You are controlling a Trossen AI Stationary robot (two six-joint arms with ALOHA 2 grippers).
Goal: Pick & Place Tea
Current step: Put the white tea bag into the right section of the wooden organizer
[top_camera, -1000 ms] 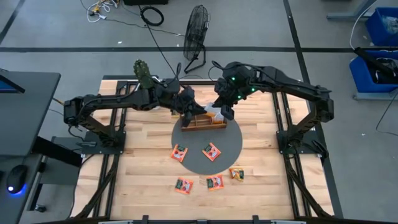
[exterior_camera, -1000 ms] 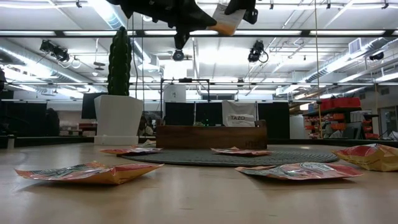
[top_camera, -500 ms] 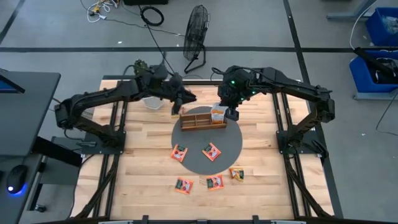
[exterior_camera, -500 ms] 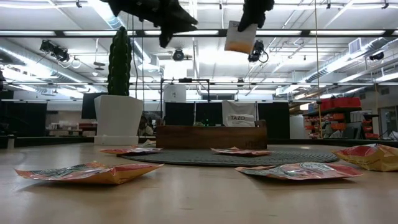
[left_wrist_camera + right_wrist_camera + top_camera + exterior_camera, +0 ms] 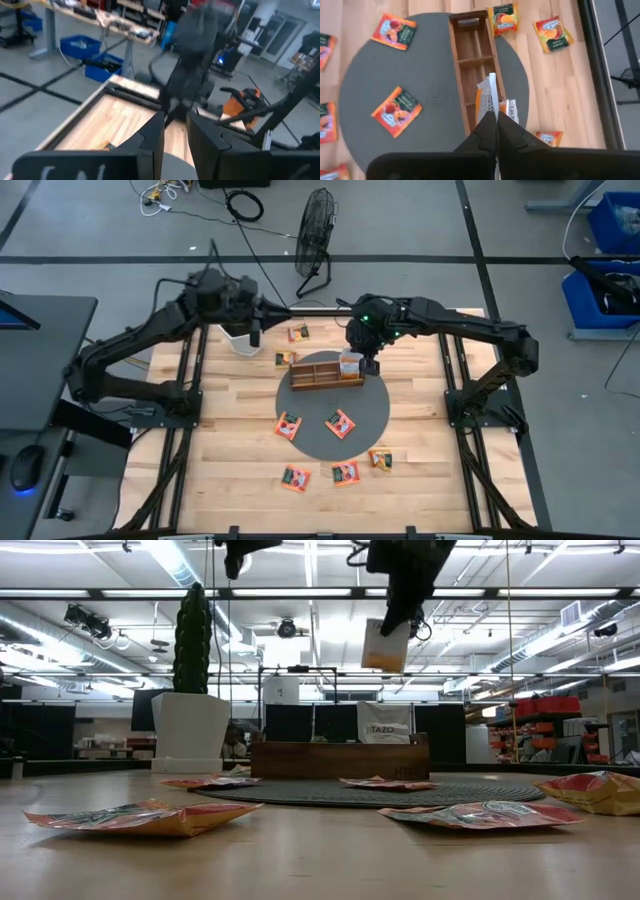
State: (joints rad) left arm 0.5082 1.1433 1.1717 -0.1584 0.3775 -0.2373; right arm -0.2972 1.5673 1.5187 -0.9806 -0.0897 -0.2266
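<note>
Starting at our left: left gripper (image 5: 253, 332) hangs high near the white pot (image 5: 237, 340) at the table's back edge, fingers a bit apart w/ nothing between them. Two tea sachets (image 5: 297, 333) lie on bare wood just behind the wooden tray (image 5: 325, 375). Our right gripper (image 5: 361, 360) is clenched on an orange-white sachet (image 5: 385, 645), held in the air above the tray's right end. Other sachets (image 5: 340, 423) lie on the round grey mat (image 5: 375, 415) & the wood in front.
</note>
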